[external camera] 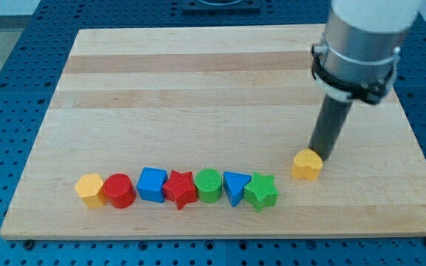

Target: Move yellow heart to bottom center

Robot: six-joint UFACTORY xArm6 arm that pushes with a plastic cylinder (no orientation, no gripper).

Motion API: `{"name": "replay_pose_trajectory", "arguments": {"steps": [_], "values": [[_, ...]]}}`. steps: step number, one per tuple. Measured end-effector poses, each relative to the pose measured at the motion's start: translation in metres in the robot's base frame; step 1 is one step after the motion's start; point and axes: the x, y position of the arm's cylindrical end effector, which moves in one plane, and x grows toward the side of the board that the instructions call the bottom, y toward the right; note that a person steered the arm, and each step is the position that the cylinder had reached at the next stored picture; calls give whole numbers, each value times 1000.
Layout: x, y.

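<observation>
Camera view: you look down at an angle on one wooden board, with blue perforated table around it.
Wooden board [228, 81]: the largest thing you see; its four edges are all in view, and the top half is bare wood.
Arm housing [361, 44]: a grey cylinder with a dark band, above the board's top right corner; the dark rod goes down from it.
Row of blocks: seven blocks stand touching or almost touching along the board's bottom edge, from the bottom left corner to about the middle.
Row order from the view's left: yellow block [89, 189] (shape not clear to you), red cylinder [119, 191], blue cube [152, 184], red star [181, 189], green cylinder [208, 185], blue triangle [234, 187], green star [261, 191].
Yellow heart [307, 165]: it stands alone, right of the board's middle, nearer the bottom edge than the top, a little apart from the green star and toward the right edge.
My tip [321, 156]: it is just behind the yellow heart on the side of the top right corner, touching it or almost; you cannot tell which.
Tool state: only a plain rod, nothing grasped; it has no jaws to open or clench.
</observation>
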Motion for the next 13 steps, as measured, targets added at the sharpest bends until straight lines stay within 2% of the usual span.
{"name": "replay_pose_trajectory", "arguments": {"steps": [1,2,3,5,6,8,9,11,13], "values": [[-6,0],[-34,0],[-34,-18],[2,-59],[13,-59],[-7,-58],[-5,-39],[18,-34],[3,-8]]}}
